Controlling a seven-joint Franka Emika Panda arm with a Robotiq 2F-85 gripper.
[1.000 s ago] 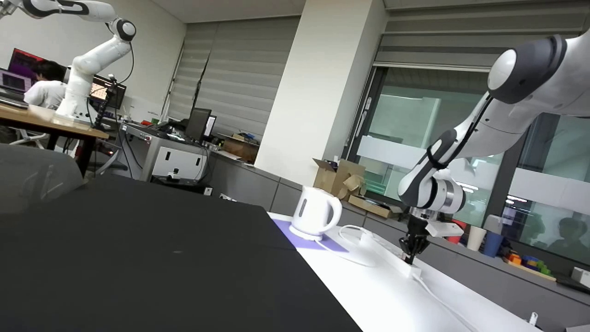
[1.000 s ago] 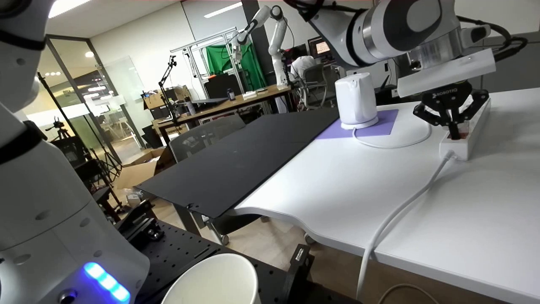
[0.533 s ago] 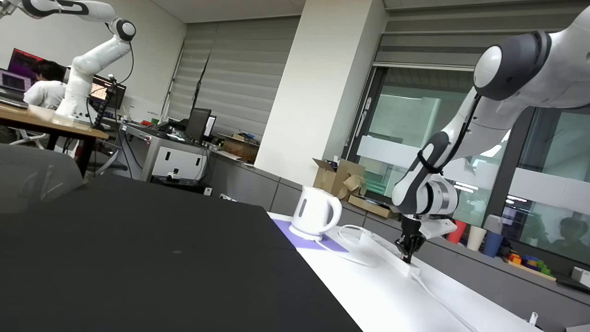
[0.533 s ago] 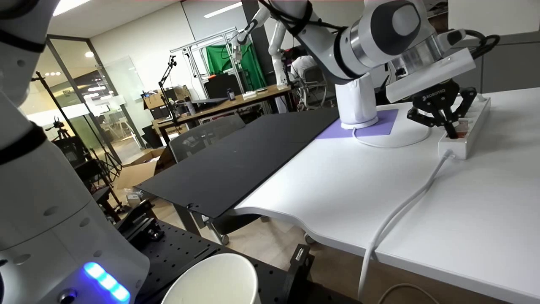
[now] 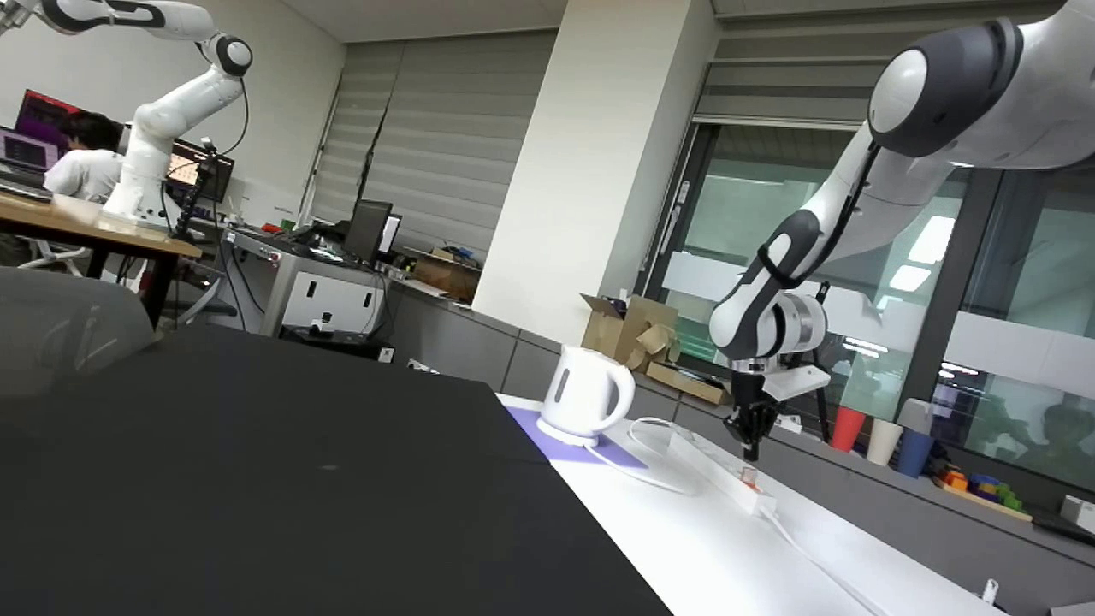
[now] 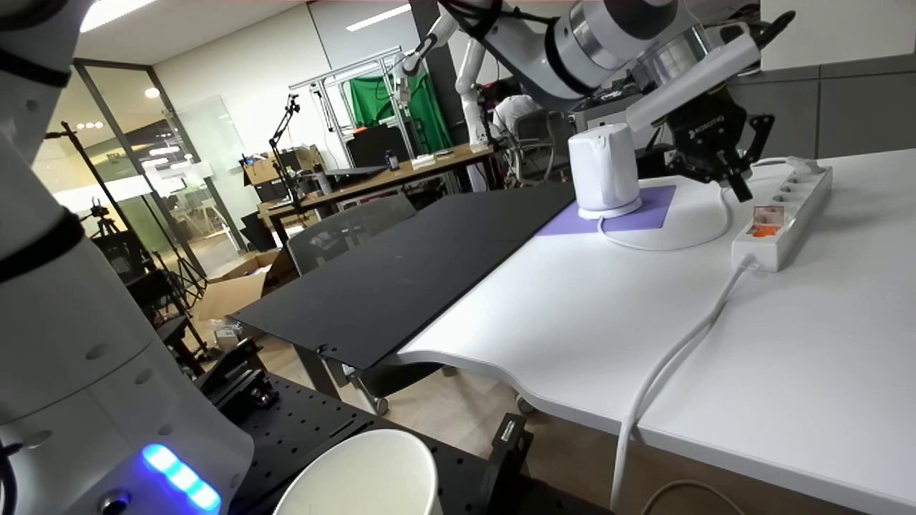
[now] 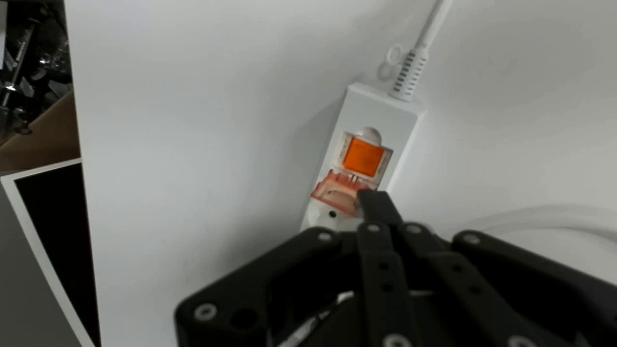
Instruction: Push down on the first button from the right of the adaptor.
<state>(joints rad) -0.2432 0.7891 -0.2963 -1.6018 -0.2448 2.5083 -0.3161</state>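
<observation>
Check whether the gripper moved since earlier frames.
Yes: in an exterior view, the gripper has risen off the adaptor and shifted toward the unmoved kettle.

In an exterior view, behind the gripper (image 5: 751,454), a grey panelled wall (image 5: 898,518) is topped by a dark-framed window (image 5: 761,218) (bright lights (image 5: 932,239) are seen in it), over which a blind (image 5: 813,53) is partly lowered. Beneath the gripper, a white table (image 6: 608,304) is bordered by a black tabletop (image 6: 401,265); farther below, pale floor (image 6: 444,404) is glimpsed.

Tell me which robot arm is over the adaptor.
The near arm: in an exterior view its end effector hangs above the adaptor. The far arm stands on a brown table.
</observation>
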